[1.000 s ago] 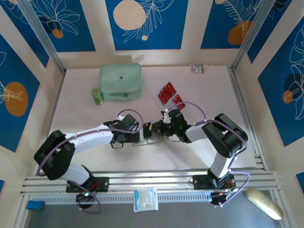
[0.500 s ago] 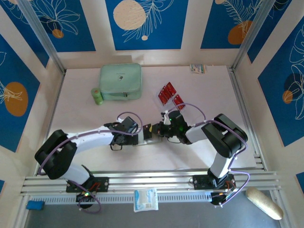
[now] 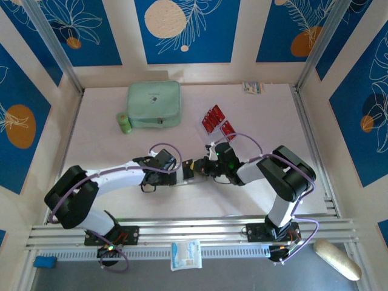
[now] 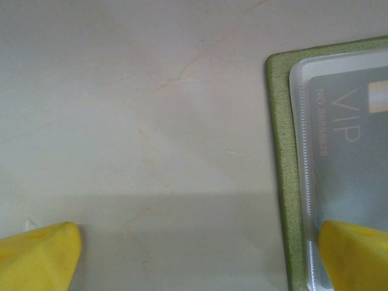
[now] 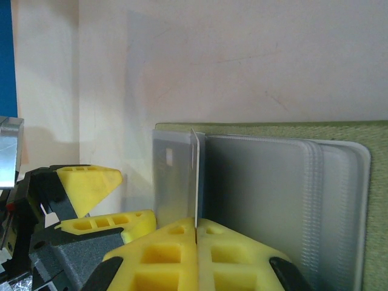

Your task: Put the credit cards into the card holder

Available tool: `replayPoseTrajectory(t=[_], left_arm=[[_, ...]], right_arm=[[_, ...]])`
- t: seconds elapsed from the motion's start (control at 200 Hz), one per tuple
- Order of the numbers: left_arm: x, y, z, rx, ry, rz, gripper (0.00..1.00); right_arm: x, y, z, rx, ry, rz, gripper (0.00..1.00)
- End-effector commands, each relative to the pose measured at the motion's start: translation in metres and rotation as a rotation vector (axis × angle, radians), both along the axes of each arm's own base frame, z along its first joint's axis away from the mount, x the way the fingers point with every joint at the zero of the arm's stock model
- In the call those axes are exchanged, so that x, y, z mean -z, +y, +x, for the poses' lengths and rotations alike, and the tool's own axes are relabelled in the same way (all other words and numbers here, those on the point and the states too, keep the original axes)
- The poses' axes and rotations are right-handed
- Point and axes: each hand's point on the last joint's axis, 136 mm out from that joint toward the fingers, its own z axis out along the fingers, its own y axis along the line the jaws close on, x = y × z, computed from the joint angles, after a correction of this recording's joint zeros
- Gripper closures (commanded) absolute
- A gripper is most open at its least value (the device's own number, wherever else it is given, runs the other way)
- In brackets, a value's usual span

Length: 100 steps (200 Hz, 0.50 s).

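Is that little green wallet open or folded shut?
Open: the card holder lies spread flat, its clear pockets facing up.

A mint-green zip case (image 3: 154, 104) is lying flat on the pale table (image 3: 109, 200). A small green roll (image 3: 123, 123) is standing just beside its left edge. A small packet (image 3: 253, 87) is lying well to its right.

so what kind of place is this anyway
Probably a robot test cell for tabletop handling: a left arm and a right arm bolted to aluminium rails at the edge of a pale table, boxed in by walls with blue leaf-print panels.
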Motion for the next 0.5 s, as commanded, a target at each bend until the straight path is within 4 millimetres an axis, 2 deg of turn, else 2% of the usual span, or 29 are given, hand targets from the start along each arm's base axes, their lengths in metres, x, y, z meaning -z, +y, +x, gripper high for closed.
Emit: replayPoseTrajectory(t=[0.0, 0.495], left_arm=[[0.0100, 0.0075, -0.0073, 0.004, 0.025, 0.040, 0.00], [0.0103, 0.0070, -0.0069, 0.003, 0.025, 0.038, 0.00]], right_arm=[[0.0110, -0.0037, -0.0104, -0.003, 0.025, -0.024, 1.00], [0.0161, -0.0078, -0.0181, 0.000, 0.039, -0.039, 1.00]])
